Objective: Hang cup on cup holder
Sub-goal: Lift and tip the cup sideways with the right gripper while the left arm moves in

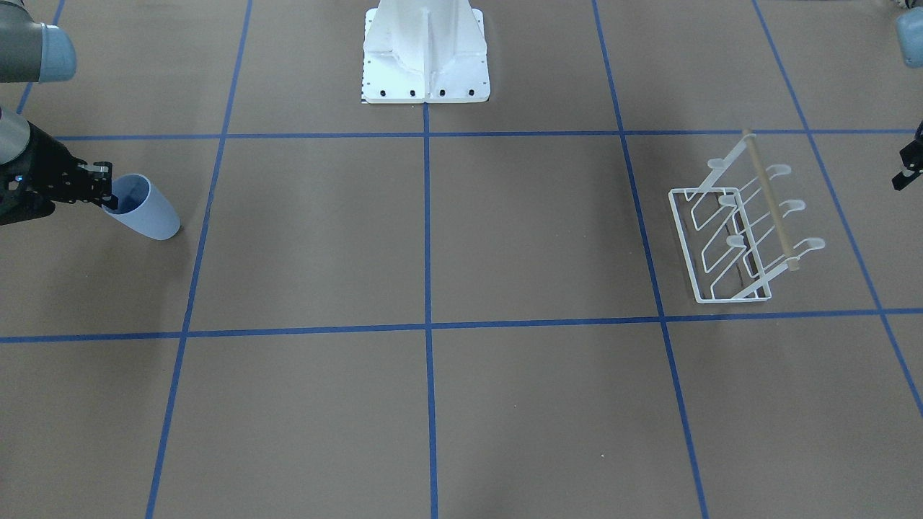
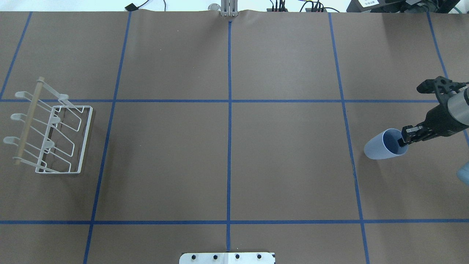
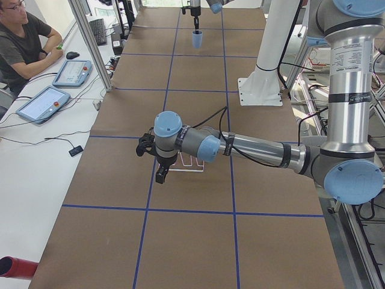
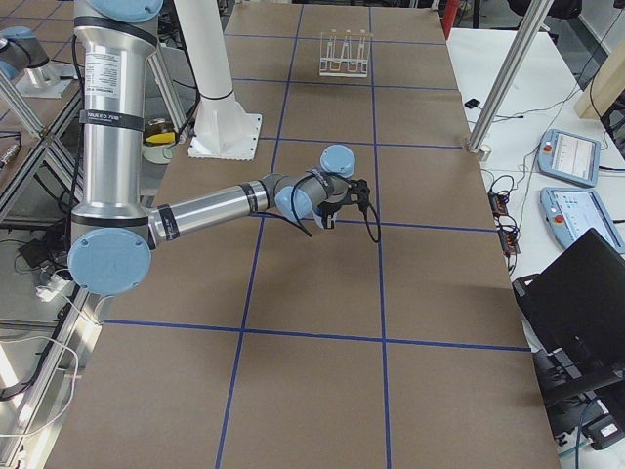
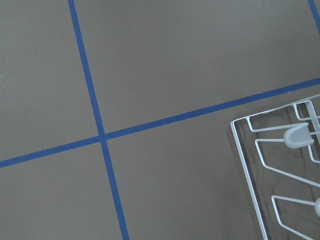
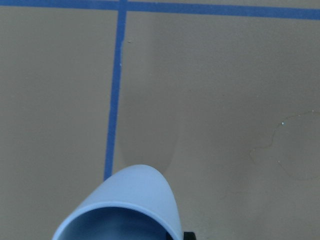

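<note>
Right gripper point(image 2: 403, 141), jaws clamped on the rim of the light blue cup point(image 2: 381, 149) with one finger inside, at the opposite end of the brown counter point(image 2: 165, 165) from the white wire cup holder point(image 2: 28, 121). The cup leans, base pointing toward the holder. Left gripper point(image 1: 907, 167) hangs near the holder, and whether its jaws are apart or together cannot be told.

Bright even overhead light; soft faint shadows on table point(image 1: 505, 238); wrist views slightly soft.
</note>
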You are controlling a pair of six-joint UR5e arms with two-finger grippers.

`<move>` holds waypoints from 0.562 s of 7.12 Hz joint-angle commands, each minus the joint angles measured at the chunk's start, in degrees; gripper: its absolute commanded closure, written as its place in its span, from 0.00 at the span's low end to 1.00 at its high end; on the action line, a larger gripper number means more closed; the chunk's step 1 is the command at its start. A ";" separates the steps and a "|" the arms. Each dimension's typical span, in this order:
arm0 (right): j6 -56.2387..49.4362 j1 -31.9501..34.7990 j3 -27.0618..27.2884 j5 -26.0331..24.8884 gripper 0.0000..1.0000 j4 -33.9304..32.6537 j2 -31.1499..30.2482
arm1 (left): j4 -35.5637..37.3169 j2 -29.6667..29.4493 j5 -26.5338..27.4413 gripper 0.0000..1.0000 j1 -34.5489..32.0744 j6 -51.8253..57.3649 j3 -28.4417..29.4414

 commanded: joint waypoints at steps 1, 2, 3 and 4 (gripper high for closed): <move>0.96 3.10 0.17 5.14 1.00 3.54 0.54 | -0.35 -3.24 -0.15 0.02 0.00 -7.58 -0.29; 4.97 3.01 -0.01 6.12 1.00 6.96 1.41 | -0.26 -5.44 -3.03 0.02 0.09 -9.55 -0.30; 12.32 3.01 -0.36 6.04 1.00 13.61 2.37 | -0.35 -8.34 -5.14 0.02 0.18 -12.10 -0.30; 20.57 3.01 -2.01 5.95 1.00 20.03 4.47 | -1.39 -11.58 -5.42 0.02 1.31 -18.21 -0.64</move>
